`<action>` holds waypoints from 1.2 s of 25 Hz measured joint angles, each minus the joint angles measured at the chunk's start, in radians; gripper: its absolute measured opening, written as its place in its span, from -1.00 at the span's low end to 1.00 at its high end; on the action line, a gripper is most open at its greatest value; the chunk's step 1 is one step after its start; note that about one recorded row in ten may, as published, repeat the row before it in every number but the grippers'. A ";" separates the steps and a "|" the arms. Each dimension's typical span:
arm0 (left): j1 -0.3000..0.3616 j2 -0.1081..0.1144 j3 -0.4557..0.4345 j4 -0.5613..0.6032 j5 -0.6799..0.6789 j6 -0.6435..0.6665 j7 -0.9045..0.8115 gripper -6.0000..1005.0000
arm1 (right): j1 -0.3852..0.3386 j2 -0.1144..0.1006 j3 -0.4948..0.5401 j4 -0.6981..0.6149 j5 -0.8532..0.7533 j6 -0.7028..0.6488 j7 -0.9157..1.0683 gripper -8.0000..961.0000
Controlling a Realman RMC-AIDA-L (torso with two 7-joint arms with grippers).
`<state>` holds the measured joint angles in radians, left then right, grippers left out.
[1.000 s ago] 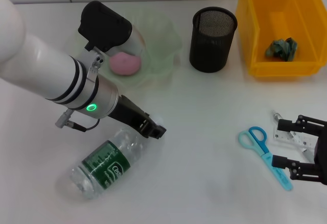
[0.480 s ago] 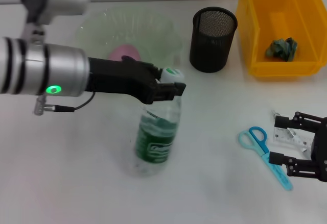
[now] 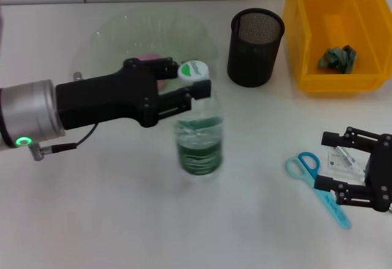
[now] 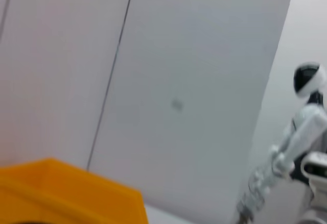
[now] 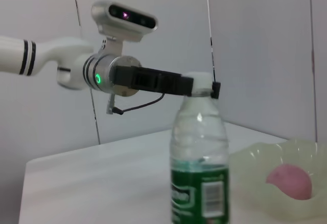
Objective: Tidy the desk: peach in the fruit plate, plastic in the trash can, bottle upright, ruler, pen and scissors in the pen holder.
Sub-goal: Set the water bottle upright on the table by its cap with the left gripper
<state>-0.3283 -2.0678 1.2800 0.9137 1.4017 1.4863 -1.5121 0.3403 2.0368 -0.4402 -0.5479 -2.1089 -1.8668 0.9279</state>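
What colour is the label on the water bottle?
Green with white print, on the bottle held by the left gripper; clearest in the right wrist view.

light: bright, even, from overhead | shadows: faint and soft on the white tabletop (image 3: 122, 220) | glare: pale sheen on the clear plastic water bottle with green label (image 3: 198, 135) | blur: left wrist view soft throughout, its orange plastic bin (image 4: 66, 193) smeared | focus: right wrist view's bottle fairly crisp, near edge hazy

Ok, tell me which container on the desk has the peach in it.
The clear fruit plate, behind the left gripper; the pink peach lies inside. The black mesh pen holder looks empty, and the yellow bin holds only crumpled plastic.
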 joint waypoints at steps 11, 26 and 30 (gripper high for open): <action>-0.008 0.001 -0.107 -0.355 -0.196 0.139 0.519 -0.11 | 0.009 0.003 0.000 0.029 0.036 0.002 -0.018 0.64; -0.031 -0.008 -0.137 -0.610 -0.292 0.104 0.921 -0.11 | 0.041 0.012 0.000 0.094 0.083 0.014 -0.025 0.63; -0.038 -0.010 -0.137 -0.641 -0.328 0.083 0.928 -0.11 | 0.041 0.014 0.000 0.096 0.087 0.023 -0.025 0.63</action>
<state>-0.3662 -2.0774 1.1428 0.2725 1.0742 1.5690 -0.5843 0.3816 2.0512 -0.4402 -0.4521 -2.0221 -1.8439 0.9031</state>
